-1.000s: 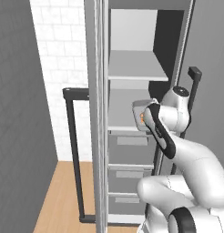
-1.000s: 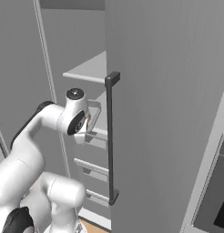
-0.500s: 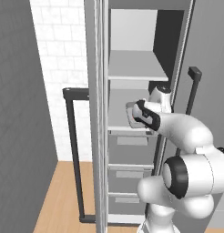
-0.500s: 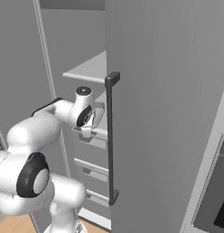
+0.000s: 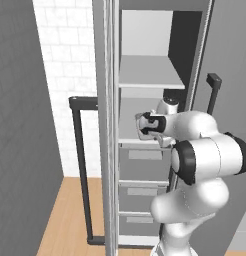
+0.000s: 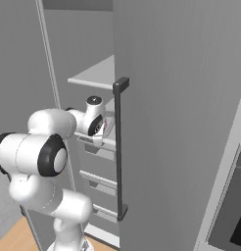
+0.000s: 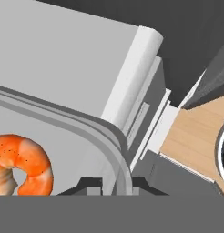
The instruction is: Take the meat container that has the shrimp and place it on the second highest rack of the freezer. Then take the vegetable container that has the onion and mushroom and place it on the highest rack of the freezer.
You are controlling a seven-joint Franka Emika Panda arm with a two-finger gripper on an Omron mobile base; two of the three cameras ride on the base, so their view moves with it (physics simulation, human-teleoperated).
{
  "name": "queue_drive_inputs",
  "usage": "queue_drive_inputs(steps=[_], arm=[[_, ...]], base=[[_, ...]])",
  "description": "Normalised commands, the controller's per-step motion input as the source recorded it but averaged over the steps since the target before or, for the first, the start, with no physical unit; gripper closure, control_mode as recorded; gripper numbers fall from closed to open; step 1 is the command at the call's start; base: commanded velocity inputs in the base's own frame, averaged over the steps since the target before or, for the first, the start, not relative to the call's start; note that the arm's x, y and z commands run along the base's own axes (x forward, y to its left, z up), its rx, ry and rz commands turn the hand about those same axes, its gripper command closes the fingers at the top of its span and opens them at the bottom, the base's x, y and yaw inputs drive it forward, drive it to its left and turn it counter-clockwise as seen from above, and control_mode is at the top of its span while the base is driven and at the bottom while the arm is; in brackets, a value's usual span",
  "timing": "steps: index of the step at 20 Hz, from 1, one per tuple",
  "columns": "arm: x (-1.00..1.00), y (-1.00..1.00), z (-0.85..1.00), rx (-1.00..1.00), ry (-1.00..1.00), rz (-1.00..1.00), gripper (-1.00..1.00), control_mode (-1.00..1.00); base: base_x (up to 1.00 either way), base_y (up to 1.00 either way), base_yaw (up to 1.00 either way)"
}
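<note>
Jaws: nearly closed, pinched on the rim of the tray (image 7: 63, 132), one dark fingertip (image 7: 89, 185) inside the wall, the other outside. Gripper (image 7: 114, 186) set at one rounded corner, not at mid-side.

Tray: small, shallow, grey; spreads away from the jaws toward the left of the hand view, shrimp (image 7: 22, 161) lying loose on its floor, close to the gripped corner. Long axis hard to judge, most of the tray cropped by the frame.

Beyond the tray: flat light-grey shelf (image 7: 54, 59) lying under and ahead of it, rounded front lip running diagonally past the gripped corner. Corner of the tray seems level with or just over that lip; contact between tray bottom and shelf not to be told. Drawer fronts and wooden floor below, at right of the hand view.

Base views: gripper (image 5: 144, 125) reaching into the open freezer (image 5: 145, 150) at the level of the second shelf down, with the top shelf (image 5: 147, 72) well above it. Same in the right base view: hand (image 6: 100, 126) just inside the door edge, beside the long dark door handle (image 6: 119, 147).

Judgement: first container at its target level, remaining move inward along the shelf, then release. Risk: corner grip, tray apt to tilt if let go with too little of it over the lip.
</note>
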Motion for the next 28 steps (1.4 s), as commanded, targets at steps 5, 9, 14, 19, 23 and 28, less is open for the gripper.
queue_drive_inputs(steps=[5, 9, 14, 19, 23, 28], arm=[[0.69, 0.00, -0.01, 0.00, 0.04, -0.03, 1.00, -1.00], [0.44, 0.00, -0.18, 0.00, 0.04, -0.04, 1.00, -1.00], [0.21, 0.00, -0.31, 0.00, 0.02, -0.04, 1.00, -1.00], [0.20, 0.00, -0.15, 0.00, 0.00, -0.03, 1.00, -1.00], [0.20, 0.00, -0.08, 0.00, 0.00, -0.02, 1.00, -1.00], [0.01, 0.02, 0.00, 0.00, 0.00, -0.04, -1.00, -1.00]], base=[[0.00, 0.00, 0.00], [0.00, 0.00, 0.00], [0.00, 0.00, 0.00], [0.00, 0.00, 0.00], [0.00, 0.00, 0.00], [0.00, 0.00, 0.00]])
